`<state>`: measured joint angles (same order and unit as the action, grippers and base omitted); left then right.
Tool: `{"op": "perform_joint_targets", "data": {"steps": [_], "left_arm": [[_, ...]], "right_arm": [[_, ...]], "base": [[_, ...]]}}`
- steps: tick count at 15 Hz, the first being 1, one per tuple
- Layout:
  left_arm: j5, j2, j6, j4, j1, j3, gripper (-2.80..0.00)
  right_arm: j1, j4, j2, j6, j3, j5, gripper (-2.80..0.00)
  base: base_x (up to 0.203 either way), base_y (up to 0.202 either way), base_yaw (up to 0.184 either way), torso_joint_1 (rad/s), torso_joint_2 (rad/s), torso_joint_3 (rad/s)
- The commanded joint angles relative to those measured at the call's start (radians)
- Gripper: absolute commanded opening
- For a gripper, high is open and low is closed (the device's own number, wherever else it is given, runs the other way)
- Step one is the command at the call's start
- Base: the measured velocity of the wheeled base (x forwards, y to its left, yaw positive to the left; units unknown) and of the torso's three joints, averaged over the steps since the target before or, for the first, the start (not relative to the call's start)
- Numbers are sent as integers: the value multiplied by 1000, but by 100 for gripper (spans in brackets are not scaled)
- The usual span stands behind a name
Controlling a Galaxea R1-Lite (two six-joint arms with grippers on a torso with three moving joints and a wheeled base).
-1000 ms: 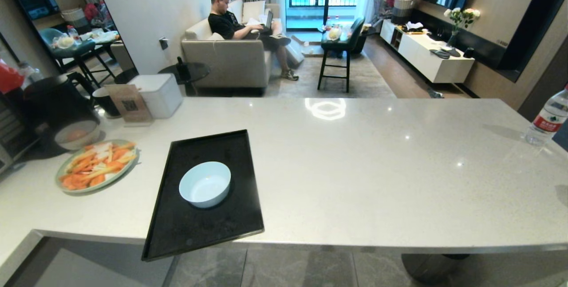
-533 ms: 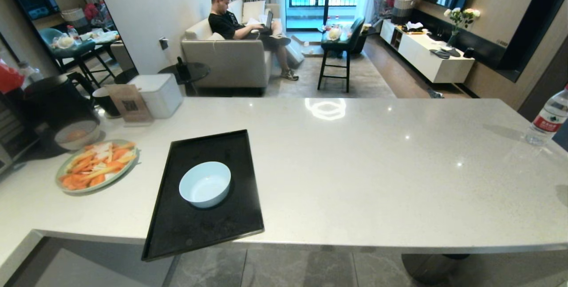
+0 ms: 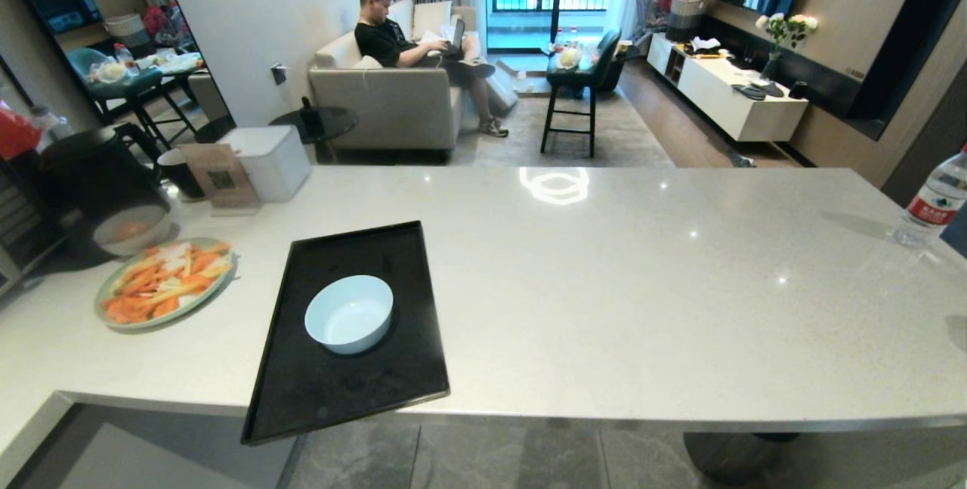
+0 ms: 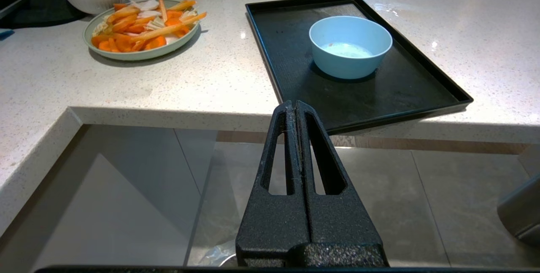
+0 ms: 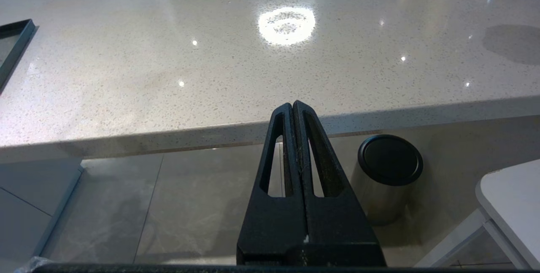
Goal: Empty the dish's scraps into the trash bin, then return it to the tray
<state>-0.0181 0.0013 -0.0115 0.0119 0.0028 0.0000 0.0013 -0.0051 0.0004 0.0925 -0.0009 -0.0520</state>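
Note:
The dish [image 3: 349, 314], a pale blue bowl with a white inside, stands on the black tray [image 3: 340, 391], whose near corner overhangs the counter's front edge. In the left wrist view the dish [image 4: 350, 45] holds a small orange scrap. My left gripper [image 4: 294, 103] hangs shut and empty out past the counter edge, short of the tray [image 4: 295, 53]. A sliver of crinkled clear plastic on a round rim, the trash bin [image 4: 217, 257], shows on the floor beneath it. My right gripper [image 5: 292, 104] is shut and empty too, out past the counter edge further right. Neither gripper shows in the head view.
A greenish plate of carrot sticks [image 3: 165, 281], a grey-white bowl [image 3: 131, 228] and a white box [image 3: 268, 160] stand at the counter's left. A water bottle [image 3: 934, 202] is far right. A metal cylinder with a black top [image 5: 388, 176] stands under the counter. A person [image 3: 393, 35] sits on a sofa beyond.

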Motion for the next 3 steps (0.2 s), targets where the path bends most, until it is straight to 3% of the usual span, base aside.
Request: {"op": "perform_joint_targets", "data": {"steps": [1,3], "left_arm": [[0,0,-1,0,0,0,-280],[0,0,-1,0,0,0,-280]], "right_arm": [[0,-1,0,6,0,-3,-280],[0,-1,0,7,-1,-3,-280]], "base": [[0,0,0,0,0,0],[0,0,0,0,0,0]]}}
